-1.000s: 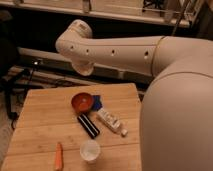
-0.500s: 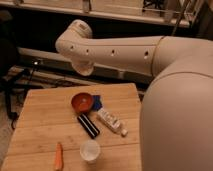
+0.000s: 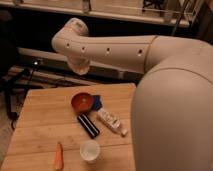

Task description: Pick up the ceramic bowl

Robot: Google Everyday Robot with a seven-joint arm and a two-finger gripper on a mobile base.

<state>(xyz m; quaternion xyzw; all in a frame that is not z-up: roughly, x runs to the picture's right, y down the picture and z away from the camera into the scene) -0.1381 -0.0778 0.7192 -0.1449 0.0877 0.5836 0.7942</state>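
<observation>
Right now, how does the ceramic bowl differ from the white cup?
The ceramic bowl is orange-red with a darker inside; the white cup is plain white. The bowl is wider than the cup. The bowl sits toward the far side of the table, the cup near its front edge. Both are round and stand upright. The pincer is in view at the end of the arm.

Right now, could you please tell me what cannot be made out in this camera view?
Gripper: in view at the end of the white arm, but its fingers are hard to make out.
Blue object: partly hidden by the small round orange-red ceramic bowl; kind unclear.
White tube: label too small to read.
Wooden table: right side hidden by the robot's white body.
</observation>
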